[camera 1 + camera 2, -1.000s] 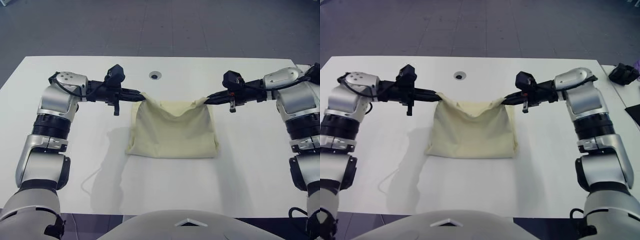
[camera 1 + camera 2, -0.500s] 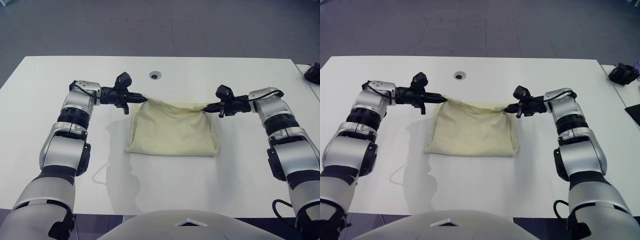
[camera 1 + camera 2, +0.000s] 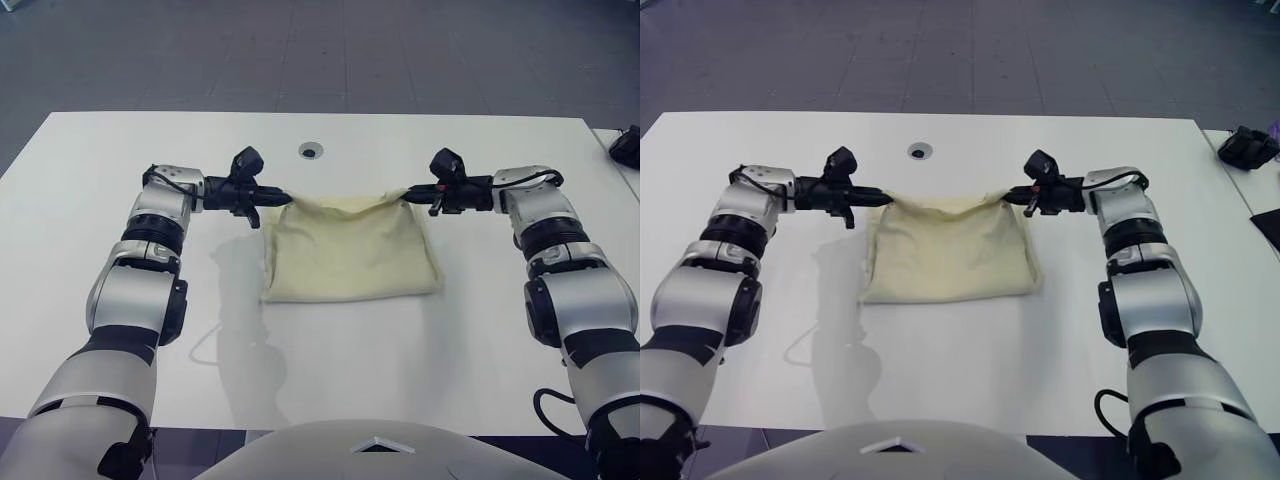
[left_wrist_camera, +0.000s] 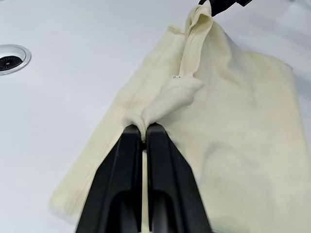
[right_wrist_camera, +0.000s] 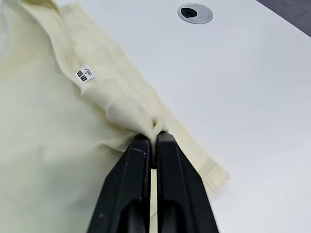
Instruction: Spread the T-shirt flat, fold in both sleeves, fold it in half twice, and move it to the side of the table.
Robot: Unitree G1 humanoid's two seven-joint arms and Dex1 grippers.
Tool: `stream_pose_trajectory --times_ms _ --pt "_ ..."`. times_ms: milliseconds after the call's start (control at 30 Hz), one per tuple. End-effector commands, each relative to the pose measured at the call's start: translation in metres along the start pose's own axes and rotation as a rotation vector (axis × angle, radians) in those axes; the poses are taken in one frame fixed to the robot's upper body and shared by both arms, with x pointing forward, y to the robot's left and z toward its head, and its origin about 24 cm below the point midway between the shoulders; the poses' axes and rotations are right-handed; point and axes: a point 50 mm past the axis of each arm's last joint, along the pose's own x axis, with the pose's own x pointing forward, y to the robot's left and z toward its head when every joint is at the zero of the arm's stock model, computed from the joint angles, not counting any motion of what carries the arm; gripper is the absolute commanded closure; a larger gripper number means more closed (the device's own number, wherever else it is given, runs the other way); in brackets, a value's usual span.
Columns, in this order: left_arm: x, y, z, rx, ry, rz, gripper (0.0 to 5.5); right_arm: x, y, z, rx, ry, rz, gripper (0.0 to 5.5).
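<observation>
While T-shirt (image 3: 350, 255) lies mid-frame on table (image 3: 500, 330), L end effector (image 3: 285, 198) & R end effector (image 3: 408, 194) each pinch a raised upper corner.

A round silver-grey cable grommet with a dark centre (image 3: 311, 151) sits flush in the white surface (image 3: 120, 150), near its far edge and about midway along it. Beyond that edge lies a grey tiled floor (image 3: 320, 50). Just beside it on the right is a 2nd white surface (image 3: 1240, 190), carrying a small black lumpy object (image 3: 1243, 146) and, nearer, a dark flat item (image 3: 1270, 228) too cropped to identify.
</observation>
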Motion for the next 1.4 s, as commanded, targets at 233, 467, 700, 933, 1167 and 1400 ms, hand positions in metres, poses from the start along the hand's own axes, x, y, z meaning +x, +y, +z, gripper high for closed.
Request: stream_pose_trajectory --times_ms 233,467,700,933,1167,1400 --pt "0.004 0.001 0.007 0.024 0.004 0.029 5.50 0.016 0.000 0.006 -0.037 0.022 -0.086 5.48" --pt "0.014 0.003 0.005 0.022 0.012 0.096 5.50 0.025 -0.001 0.002 -0.072 0.015 -0.222 5.48" --pt "0.003 0.021 0.018 -0.067 -0.124 0.400 4.49 0.015 -0.013 0.014 -0.012 -0.188 -0.470 4.27" --pt "-0.004 0.017 0.015 0.100 -0.104 0.436 3.25 0.013 -0.003 -0.011 -0.187 -0.112 -0.457 3.08" --pt "0.013 -0.046 0.014 0.349 -0.055 0.187 2.11 -0.003 0.003 -0.030 -0.460 0.058 -0.369 1.99" --pt "0.014 -0.083 -0.010 0.486 0.123 0.065 1.11 -0.008 0.012 -0.037 -0.558 0.110 -0.283 1.04"
